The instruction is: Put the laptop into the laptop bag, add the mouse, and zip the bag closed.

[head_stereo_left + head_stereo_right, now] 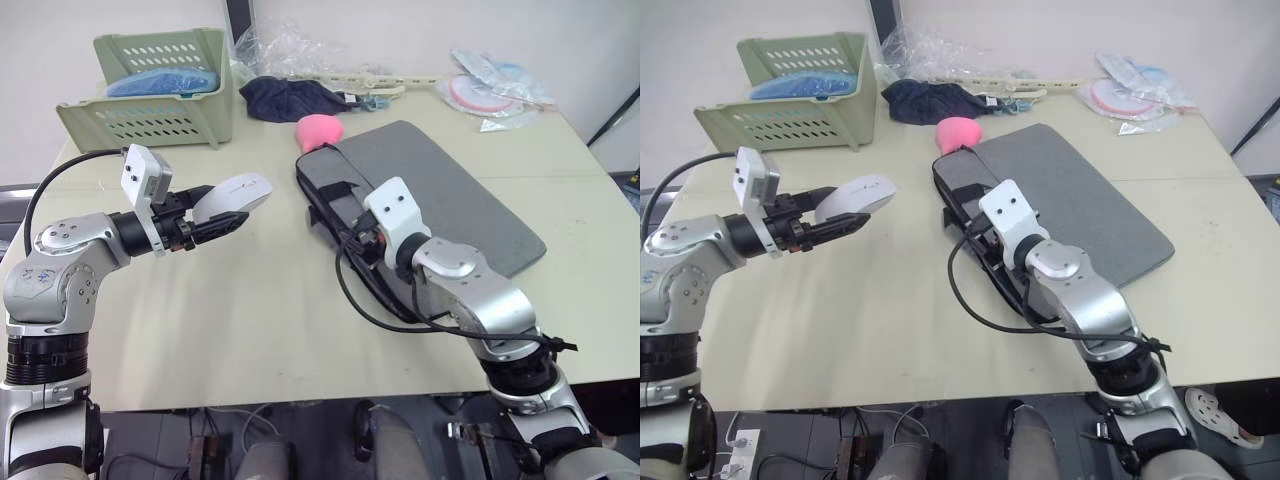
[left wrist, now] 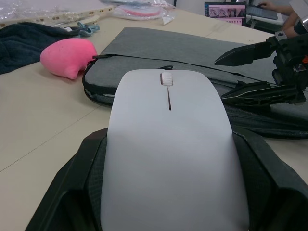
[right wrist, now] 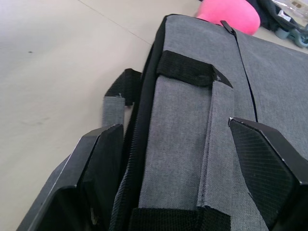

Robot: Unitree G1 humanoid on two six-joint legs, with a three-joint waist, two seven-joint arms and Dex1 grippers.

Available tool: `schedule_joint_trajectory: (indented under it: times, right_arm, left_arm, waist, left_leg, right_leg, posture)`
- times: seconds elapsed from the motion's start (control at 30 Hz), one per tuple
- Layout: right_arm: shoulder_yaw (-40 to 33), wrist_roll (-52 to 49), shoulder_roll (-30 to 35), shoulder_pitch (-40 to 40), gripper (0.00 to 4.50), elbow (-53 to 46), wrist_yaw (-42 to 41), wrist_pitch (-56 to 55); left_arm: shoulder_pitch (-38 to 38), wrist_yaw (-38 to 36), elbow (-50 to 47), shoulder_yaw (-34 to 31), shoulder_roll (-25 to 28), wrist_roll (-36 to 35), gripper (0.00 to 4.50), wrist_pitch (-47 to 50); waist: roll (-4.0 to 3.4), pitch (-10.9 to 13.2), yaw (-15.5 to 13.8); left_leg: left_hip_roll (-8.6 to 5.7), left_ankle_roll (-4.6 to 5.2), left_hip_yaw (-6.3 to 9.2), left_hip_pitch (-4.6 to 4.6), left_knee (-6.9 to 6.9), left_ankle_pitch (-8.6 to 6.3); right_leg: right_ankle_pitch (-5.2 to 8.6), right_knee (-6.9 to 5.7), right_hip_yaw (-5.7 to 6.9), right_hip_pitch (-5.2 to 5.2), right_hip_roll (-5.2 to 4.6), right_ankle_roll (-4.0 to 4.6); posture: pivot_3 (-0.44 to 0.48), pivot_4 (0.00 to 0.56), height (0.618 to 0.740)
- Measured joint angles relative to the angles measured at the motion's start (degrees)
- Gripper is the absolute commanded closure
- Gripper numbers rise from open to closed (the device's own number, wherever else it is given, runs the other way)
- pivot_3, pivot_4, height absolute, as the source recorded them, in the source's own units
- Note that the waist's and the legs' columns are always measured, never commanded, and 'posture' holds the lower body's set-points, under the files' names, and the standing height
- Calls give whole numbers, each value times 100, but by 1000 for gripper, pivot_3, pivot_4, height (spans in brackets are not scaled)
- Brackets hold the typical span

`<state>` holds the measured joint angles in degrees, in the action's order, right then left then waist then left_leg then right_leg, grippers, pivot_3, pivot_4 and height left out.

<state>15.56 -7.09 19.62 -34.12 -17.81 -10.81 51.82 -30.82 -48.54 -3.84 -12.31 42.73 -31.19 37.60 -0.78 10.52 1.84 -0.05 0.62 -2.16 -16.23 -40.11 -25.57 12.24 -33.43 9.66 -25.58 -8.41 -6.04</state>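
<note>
Left gripper [image 1: 232, 215]: clamped on the mouse [image 1: 232, 195], smooth white oval, held above bare table [image 1: 250, 320], apart from laptop bag's near edge.
Right gripper [image 3: 192, 163]: fingers spread, straddling a strap handle [image 3: 178, 134] at the bag's zipper edge.
Laptop bag [image 1: 450, 195]: flat grey fabric, black trim, lying on the table.
Pink lump [image 1: 319, 128]: touching the bag's far corner.
Green basket [image 1: 160, 90]: well clear of the bag.

Laptop: not visible; cannot tell whether inside bag [image 1: 440, 190]. Bag's near edge hidden behind right arm. Basket [image 1: 160, 120] contents, blue, unidentifiable. Mouse [image 2: 168, 149] rear cut off in left wrist view.
</note>
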Motion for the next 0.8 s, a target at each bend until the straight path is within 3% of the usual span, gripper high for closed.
schedule_joint_trajectory:
  times: [0.77, 0.8]
  right_arm:
    - [425, 868, -464, 106, 664, 283, 17, -435]
    - [414, 885, -464, 107, 909, 298, 17, -435]
  left_arm:
    - [31, 63, -225, 1, -11, -4, 1670, 136]
    - [31, 72, -225, 1, -16, -5, 1670, 136]
  waist:
    - [-1, 0, 17]
    - [-1, 1, 17]
  left_leg:
    - [2, 0, 2, 0, 0, 0]
    - [1, 0, 2, 0, 1, 0]
  right_leg:
    - [0, 0, -1, 0, 1, 1]
    - [0, 1, -1, 0, 1, 1]
  posture:
    - [0, 150, 740]
    - [0, 150, 740]
